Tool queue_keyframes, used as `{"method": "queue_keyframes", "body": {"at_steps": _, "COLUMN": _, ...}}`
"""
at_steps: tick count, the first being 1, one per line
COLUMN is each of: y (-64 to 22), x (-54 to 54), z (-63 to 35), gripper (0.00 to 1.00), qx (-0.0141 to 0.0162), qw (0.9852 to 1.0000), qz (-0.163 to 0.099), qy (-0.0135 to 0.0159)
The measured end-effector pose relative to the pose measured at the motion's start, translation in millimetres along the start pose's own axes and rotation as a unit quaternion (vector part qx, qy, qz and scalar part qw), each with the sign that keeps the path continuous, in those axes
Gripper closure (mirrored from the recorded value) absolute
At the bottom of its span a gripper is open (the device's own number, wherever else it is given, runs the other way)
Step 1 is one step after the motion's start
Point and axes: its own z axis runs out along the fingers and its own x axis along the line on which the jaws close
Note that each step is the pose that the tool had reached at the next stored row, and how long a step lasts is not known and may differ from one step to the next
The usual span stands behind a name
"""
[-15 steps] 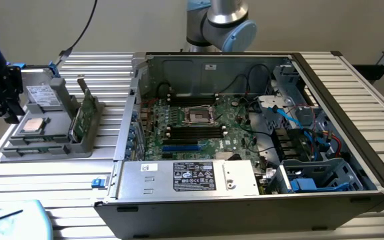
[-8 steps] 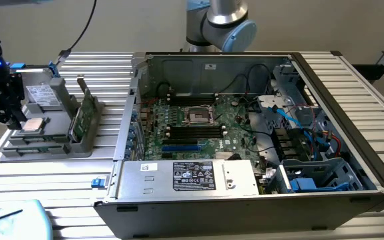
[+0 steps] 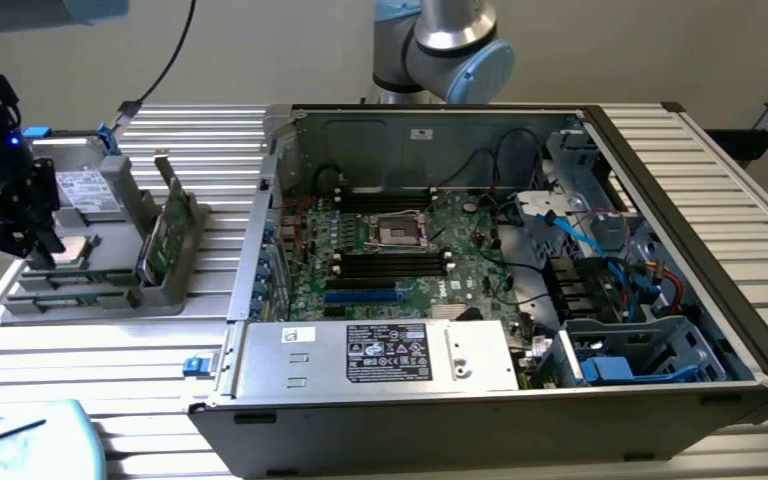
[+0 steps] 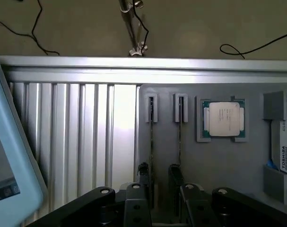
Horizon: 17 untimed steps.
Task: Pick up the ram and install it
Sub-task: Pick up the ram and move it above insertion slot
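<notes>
With the tool (image 4: 159,177) released and empty, I'd centre its spread jaws over one ram (image 3: 157,240) stick, standing on edge along the grey holder's (image 3: 91,300) side nearest the exterior camera, so both fingers meet its flat faces squarely.

The ram (image 3: 160,235) stands in a holder (image 3: 91,300), case (image 3: 398,430) at the exterior view's right.

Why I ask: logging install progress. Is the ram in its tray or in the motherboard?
In the tray: the ram stands on edge in a slot of the gray tray, outside the computer case.
</notes>
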Motion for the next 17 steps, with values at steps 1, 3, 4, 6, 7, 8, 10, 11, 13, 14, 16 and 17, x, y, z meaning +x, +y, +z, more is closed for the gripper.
{"method": "queue_keyframes", "body": {"at_steps": 1, "y": -1.4, "x": 0.3, "z": 1.8, "gripper": 0.69, "qx": 0.0, "qw": 1.0, "qz": -0.002, "qy": 0.0002}}
{"method": "queue_keyframes", "body": {"at_steps": 3, "y": -3.6, "x": 0.8, "z": 5.4, "gripper": 0.69, "qx": 0.0002, "qw": 1.0, "qz": -0.006, "qy": 0.0004}}
{"method": "queue_keyframes", "body": {"at_steps": 4, "y": -3.9, "x": 0.9, "z": 7.2, "gripper": 0.69, "qx": 0.0003, "qw": 1.0, "qz": -0.008, "qy": 0.0005}}
{"method": "queue_keyframes", "body": {"at_steps": 6, "y": -4.1, "x": 0.9, "z": 10.8, "gripper": 0.69, "qx": 0.0004, "qw": 0.9999, "qz": -0.011, "qy": 0.0007}}
{"method": "queue_keyframes", "body": {"at_steps": 7, "y": -4.3, "x": 1.1, "z": 12.6, "gripper": 0.69, "qx": 0.0004, "qw": 0.9999, "qz": -0.013, "qy": 0.0008}}
{"method": "queue_keyframes", "body": {"at_steps": 8, "y": -4.4, "x": 1.3, "z": 14.4, "gripper": 0.69, "qx": 0.0005, "qw": 0.9999, "qz": -0.014, "qy": 0.0009}}
{"method": "queue_keyframes", "body": {"at_steps": 10, "y": -4.6, "x": 1.6, "z": 17.9, "gripper": 0.69, "qx": 0.0006, "qw": 0.9998, "qz": -0.018, "qy": 0.0012}}
{"method": "queue_keyframes", "body": {"at_steps": 11, "y": -4.7, "x": 1.8, "z": 19.8, "gripper": 0.69, "qx": 0.0007, "qw": 0.9998, "qz": -0.02, "qy": 0.0013}}
{"method": "queue_keyframes", "body": {"at_steps": 13, "y": -4.9, "x": 2.1, "z": 23.5, "gripper": 0.69, "qx": 0.0008, "qw": 0.9997, "qz": -0.024, "qy": 0.0015}}
{"method": "queue_keyframes", "body": {"at_steps": 14, "y": -5.0, "x": 2.2, "z": 25.2, "gripper": 0.69, "qx": 0.0008, "qw": 0.9997, "qz": -0.026, "qy": 0.0017}}
{"method": "queue_keyframes", "body": {"at_steps": 16, "y": -5.2, "x": 2.4, "z": 28.9, "gripper": 0.69, "qx": 0.0009, "qw": 0.9996, "qz": -0.029, "qy": 0.0019}}
{"method": "queue_keyframes", "body": {"at_steps": 17, "y": -5.3, "x": 2.4, "z": 30.8, "gripper": 0.69, "qx": 0.001, "qw": 0.9995, "qz": -0.031, "qy": 0.002}}
